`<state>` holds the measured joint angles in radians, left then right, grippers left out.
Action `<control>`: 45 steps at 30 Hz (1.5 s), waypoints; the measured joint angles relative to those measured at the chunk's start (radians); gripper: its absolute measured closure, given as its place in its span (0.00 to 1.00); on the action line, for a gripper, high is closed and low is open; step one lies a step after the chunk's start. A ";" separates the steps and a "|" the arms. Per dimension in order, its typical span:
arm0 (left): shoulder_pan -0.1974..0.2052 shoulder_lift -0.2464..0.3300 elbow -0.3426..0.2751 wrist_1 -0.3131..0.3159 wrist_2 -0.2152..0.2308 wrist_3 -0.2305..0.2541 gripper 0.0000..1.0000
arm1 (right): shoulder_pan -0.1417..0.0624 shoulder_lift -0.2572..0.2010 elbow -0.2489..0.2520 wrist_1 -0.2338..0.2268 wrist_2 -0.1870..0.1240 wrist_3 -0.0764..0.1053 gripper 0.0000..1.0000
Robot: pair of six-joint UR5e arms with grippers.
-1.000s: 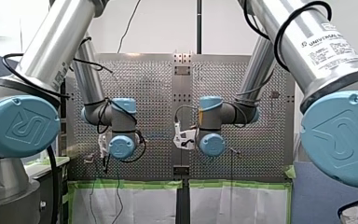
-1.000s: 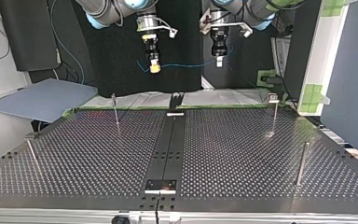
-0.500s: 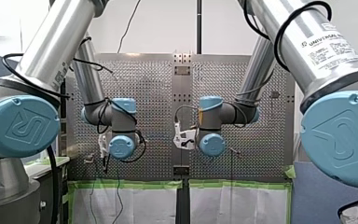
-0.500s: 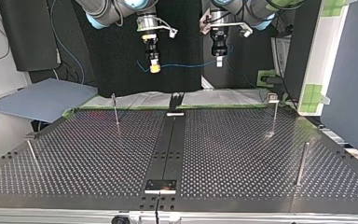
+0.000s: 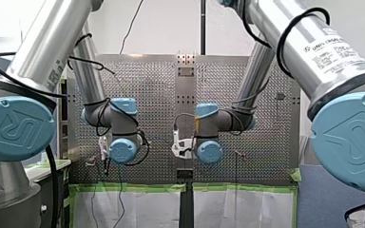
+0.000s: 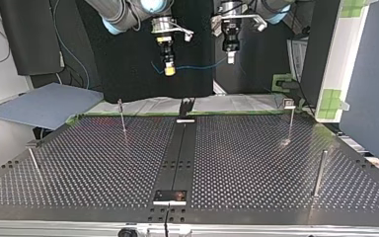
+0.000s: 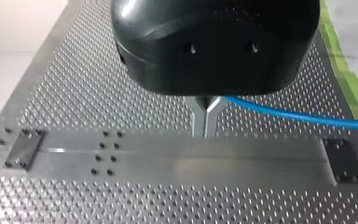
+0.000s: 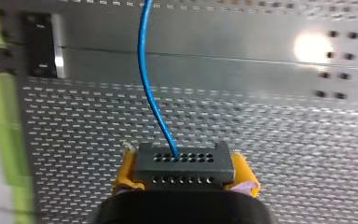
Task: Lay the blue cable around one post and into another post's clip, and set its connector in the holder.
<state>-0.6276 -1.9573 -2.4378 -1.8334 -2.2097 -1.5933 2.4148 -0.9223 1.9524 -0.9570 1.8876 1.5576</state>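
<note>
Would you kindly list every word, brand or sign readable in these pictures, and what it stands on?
"UNIVERSAL ROBOTS": label on my right arm, front view; finer print below it too small to read.
"UR" logo: blue joint caps, front view.
No other text is readable.

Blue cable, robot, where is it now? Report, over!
Left claw shut on blue cable. Right claw shut on it too. Cable hangs between them above table, off the posts. Nothing in the way.
</note>
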 joint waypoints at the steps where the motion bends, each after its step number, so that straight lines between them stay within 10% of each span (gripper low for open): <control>1: -0.010 0.000 -0.001 0.002 -0.001 0.000 1.00 | 0.001 0.005 -0.002 0.009 0.001 0.009 1.00; 16: -0.043 0.001 -0.002 0.005 -0.005 0.001 1.00 | 0.002 0.014 -0.007 0.160 0.005 0.162 1.00; 24: -0.023 0.048 0.051 -0.030 -0.003 -0.022 1.00 | 0.007 -0.040 -0.057 0.162 0.056 0.230 1.00; 31: -0.010 0.121 0.106 -0.094 0.016 -0.089 1.00 | 0.000 -0.107 -0.071 0.190 0.073 0.231 1.00; 38: -0.006 0.190 0.112 -0.124 0.022 -0.158 1.00 | -0.006 -0.187 -0.073 0.253 0.079 0.184 1.00; 45: 0.018 0.213 0.114 -0.128 -0.005 -0.183 1.00 | -0.012 -0.265 -0.118 0.297 0.074 0.175 1.00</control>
<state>-0.6094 -1.7440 -2.3242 -1.9614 -2.2144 -1.7760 2.4023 -1.1871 1.8342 -0.6598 1.9614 1.7329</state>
